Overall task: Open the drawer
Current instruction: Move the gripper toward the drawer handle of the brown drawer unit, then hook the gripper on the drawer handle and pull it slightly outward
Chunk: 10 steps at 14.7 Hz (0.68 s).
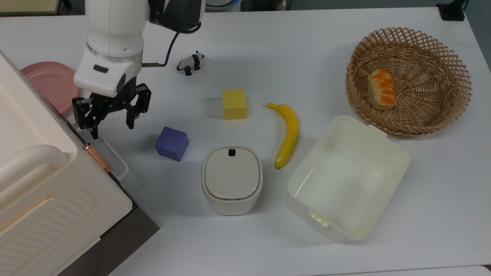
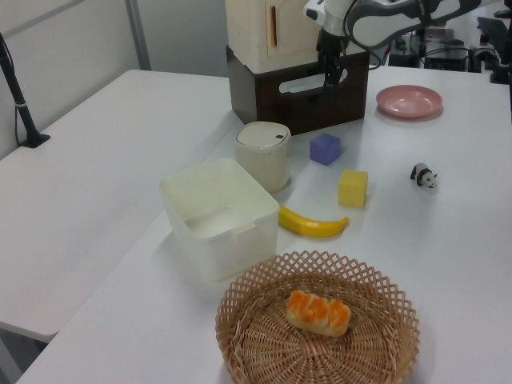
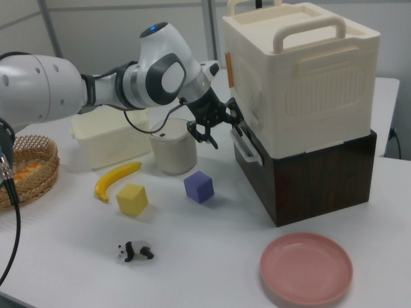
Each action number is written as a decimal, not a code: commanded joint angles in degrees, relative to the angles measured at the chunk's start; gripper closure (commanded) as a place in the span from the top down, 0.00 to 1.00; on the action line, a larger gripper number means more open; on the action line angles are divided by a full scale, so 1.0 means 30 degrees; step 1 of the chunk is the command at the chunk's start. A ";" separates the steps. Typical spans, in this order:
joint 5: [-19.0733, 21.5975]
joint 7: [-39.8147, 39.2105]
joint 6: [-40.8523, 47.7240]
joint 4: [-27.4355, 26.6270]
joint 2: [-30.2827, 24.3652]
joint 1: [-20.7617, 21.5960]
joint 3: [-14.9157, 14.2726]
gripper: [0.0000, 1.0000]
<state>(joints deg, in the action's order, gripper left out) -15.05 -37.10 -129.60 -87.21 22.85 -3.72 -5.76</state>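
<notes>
At the desk's (image 1: 268, 46) left edge, the gripper (image 1: 111, 122) hangs with jaws spread, just above the white loop handle (image 1: 115, 157) of the drawer (image 1: 126, 230), which sits shut under a cream cabinet (image 1: 46, 191). A purple cube (image 1: 172, 143) lies just beside it, and a pink plate (image 1: 50, 82) near the far left corner.

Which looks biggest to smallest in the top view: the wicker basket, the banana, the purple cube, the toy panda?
1. Wicker basket
2. Banana
3. Purple cube
4. Toy panda

All four rest on the same table, so camera distance hardly affects this order.
</notes>
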 commanded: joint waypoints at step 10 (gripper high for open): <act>-0.1633 -0.0173 -0.2005 0.0126 0.1407 0.0388 -0.0745 0.38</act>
<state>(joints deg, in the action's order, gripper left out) -19.03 -37.14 -134.42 -87.21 26.53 -3.65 -6.91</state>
